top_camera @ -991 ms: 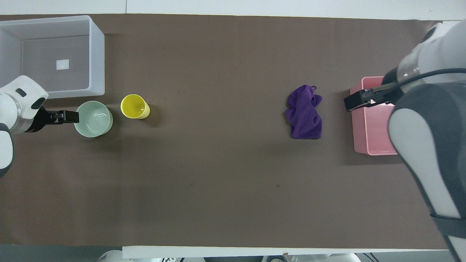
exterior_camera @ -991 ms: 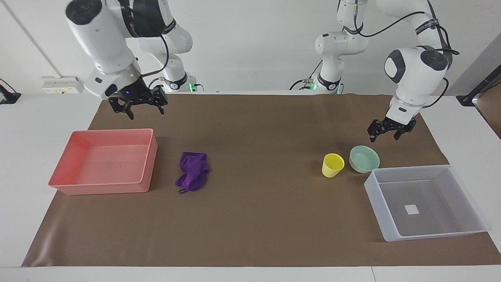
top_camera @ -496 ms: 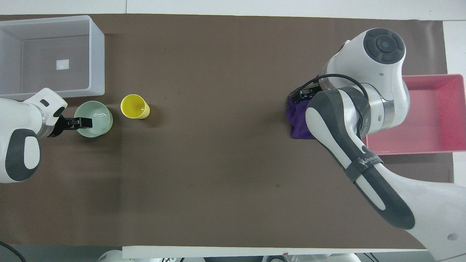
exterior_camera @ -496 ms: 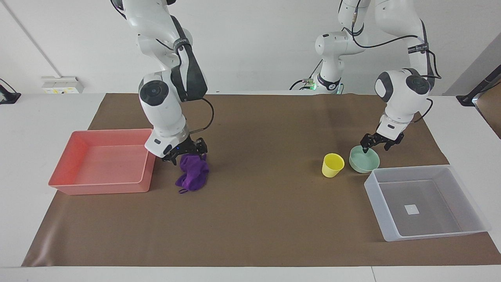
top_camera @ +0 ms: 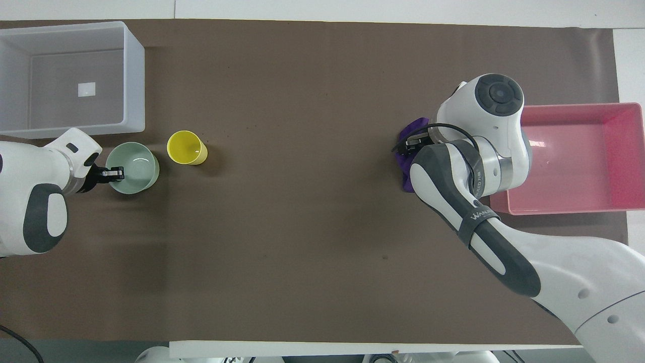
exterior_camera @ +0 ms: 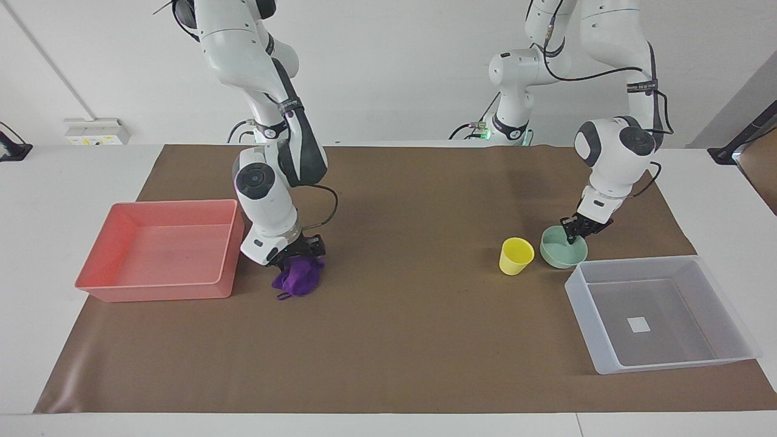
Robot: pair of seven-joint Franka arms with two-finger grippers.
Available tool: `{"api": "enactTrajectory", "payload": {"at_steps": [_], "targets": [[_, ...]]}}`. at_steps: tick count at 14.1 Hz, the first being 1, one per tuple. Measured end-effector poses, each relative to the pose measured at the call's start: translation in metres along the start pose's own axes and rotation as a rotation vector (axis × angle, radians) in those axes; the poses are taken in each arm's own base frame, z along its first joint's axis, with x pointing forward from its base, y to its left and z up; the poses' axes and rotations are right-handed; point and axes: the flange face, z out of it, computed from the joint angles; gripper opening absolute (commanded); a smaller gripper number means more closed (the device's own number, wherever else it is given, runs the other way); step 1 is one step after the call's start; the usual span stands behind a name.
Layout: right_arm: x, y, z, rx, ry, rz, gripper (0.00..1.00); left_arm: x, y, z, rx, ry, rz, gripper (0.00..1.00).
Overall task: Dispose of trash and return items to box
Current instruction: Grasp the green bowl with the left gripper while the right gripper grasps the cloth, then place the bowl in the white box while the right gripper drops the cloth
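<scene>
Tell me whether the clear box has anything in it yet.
Empty. The box shows only its white sticker on a bare floor; the yellow cup and green bowl stand on the mat beside it.

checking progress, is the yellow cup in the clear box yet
No, the yellow cup stands on the brown mat beside the mint-green bowl, outside the clear box.

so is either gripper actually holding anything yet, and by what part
Nothing is lifted. The left gripper is at the mint-green bowl's rim on the side nearest the robots; the right gripper is down on the purple rag's top. Whether either has closed cannot be told.
</scene>
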Motion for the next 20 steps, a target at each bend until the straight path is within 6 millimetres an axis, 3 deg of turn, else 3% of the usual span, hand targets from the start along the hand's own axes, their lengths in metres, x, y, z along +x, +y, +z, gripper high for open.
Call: {"api": "enactTrajectory", "payload": {"at_steps": [2, 4, 6, 7, 8, 9, 11, 13, 16, 18, 19, 20], "targets": [[-0.001, 0.000, 0.000, -0.001, -0.007, 0.000, 0.00, 0.004, 0.003, -0.041, 0.008, -0.074, 0.007, 0.00], [-0.001, 0.000, -0.006, -0.001, -0.010, 0.000, 0.00, 0.015, 0.010, -0.123, 0.017, -0.114, 0.016, 0.00], [-0.002, 0.002, -0.031, -0.005, -0.033, 0.004, 0.01, 0.036, 0.013, -0.201, -0.029, -0.049, -0.021, 0.00], [-0.003, 0.004, -0.053, -0.007, -0.042, 0.007, 0.01, 0.050, 0.007, -0.216, -0.066, -0.007, -0.054, 0.00], [-0.005, 0.006, -0.079, -0.010, -0.045, 0.011, 0.01, 0.068, -0.006, -0.212, -0.091, 0.024, -0.092, 0.00], [-0.008, 0.008, -0.106, -0.011, -0.040, 0.015, 0.01, 0.088, -0.021, -0.195, -0.101, 0.046, -0.126, 0.00], [-0.022, 0.019, -0.158, -0.015, -0.015, 0.035, 0.01, 0.128, -0.045, -0.138, -0.111, 0.050, -0.178, 0.00], [-0.042, 0.043, -0.201, -0.024, 0.008, 0.076, 0.01, 0.160, -0.057, -0.088, -0.128, 0.040, -0.211, 0.00], [-0.070, 0.101, -0.243, -0.058, 0.029, 0.155, 0.01, 0.191, -0.063, -0.033, -0.133, 0.075, -0.231, 0.00], [-0.081, 0.157, -0.247, -0.066, 0.028, 0.173, 0.01, 0.196, -0.065, -0.013, -0.131, 0.077, -0.237, 0.00], [-0.088, 0.185, -0.244, -0.064, 0.020, 0.179, 0.01, 0.195, -0.068, -0.008, -0.129, 0.072, -0.243, 0.18], [-0.095, 0.209, -0.240, -0.062, 0.013, 0.188, 0.02, 0.195, -0.073, -0.006, -0.128, 0.074, -0.251, 0.64]]}}
